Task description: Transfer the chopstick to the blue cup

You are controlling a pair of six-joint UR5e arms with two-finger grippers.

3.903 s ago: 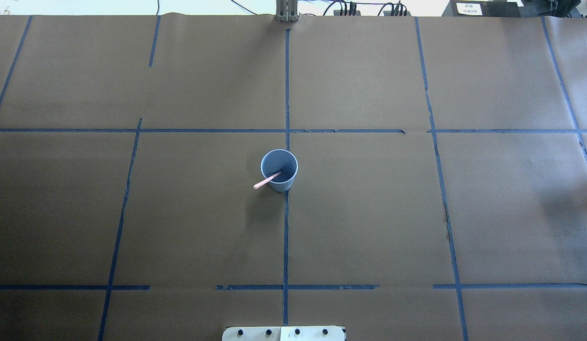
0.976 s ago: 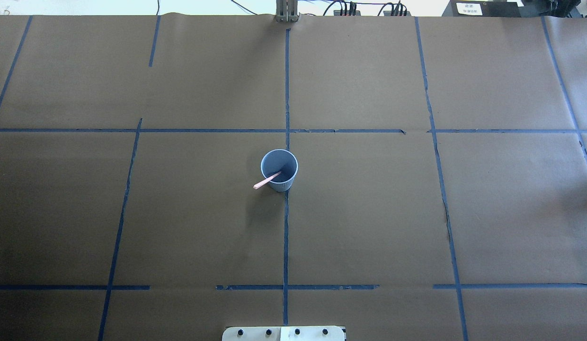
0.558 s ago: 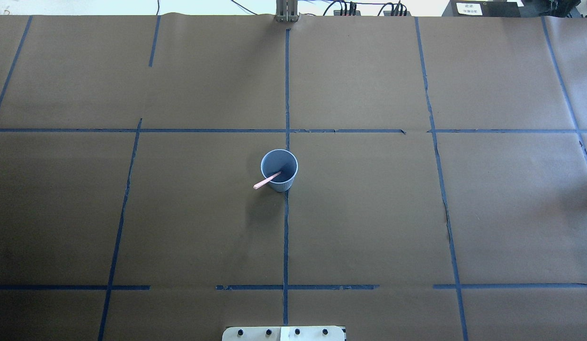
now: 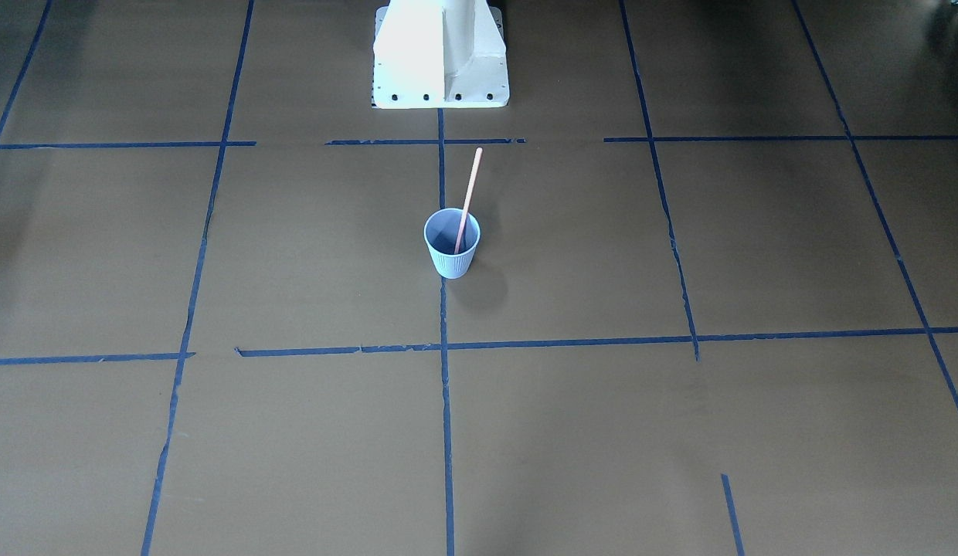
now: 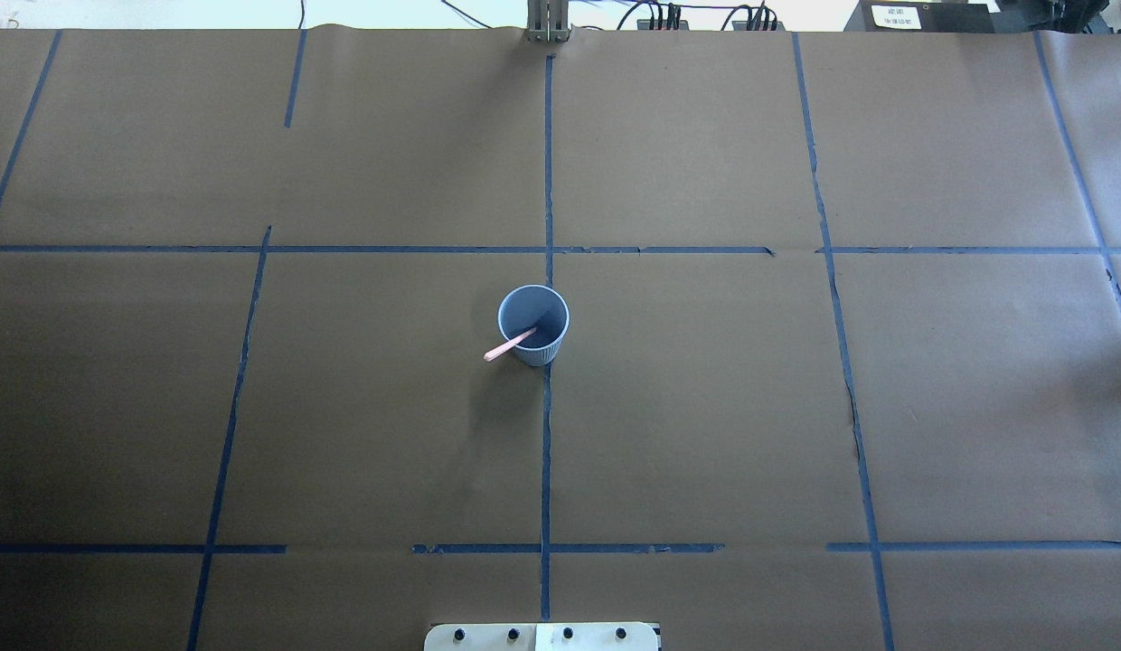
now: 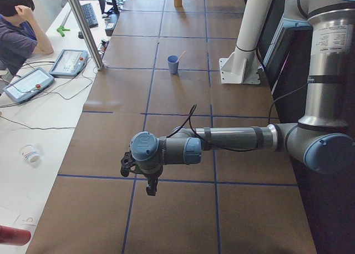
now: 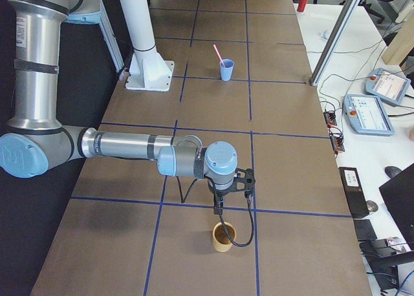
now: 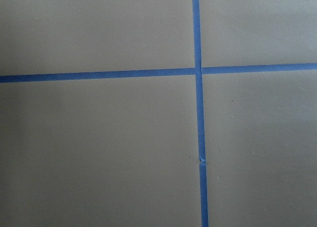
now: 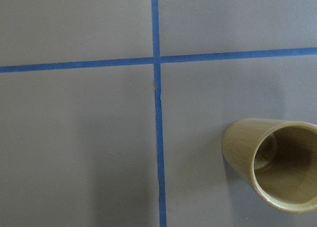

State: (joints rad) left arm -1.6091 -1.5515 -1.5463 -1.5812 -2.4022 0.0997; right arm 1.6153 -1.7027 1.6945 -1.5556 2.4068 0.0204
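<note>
Finds the chopstick standing in the blue cup at the middle of the brown paper, lower end inside, upper part leaning over the rim toward the robot's base and its left side, touched by neither pincer. Finds the left gripper and the right gripper both wide open. Shows each arm with forearm stretched level, pincer pointing down, well apart from the blue cup, the right one near a tan cup.

A shadow near the right edge of the table has faded.
</note>
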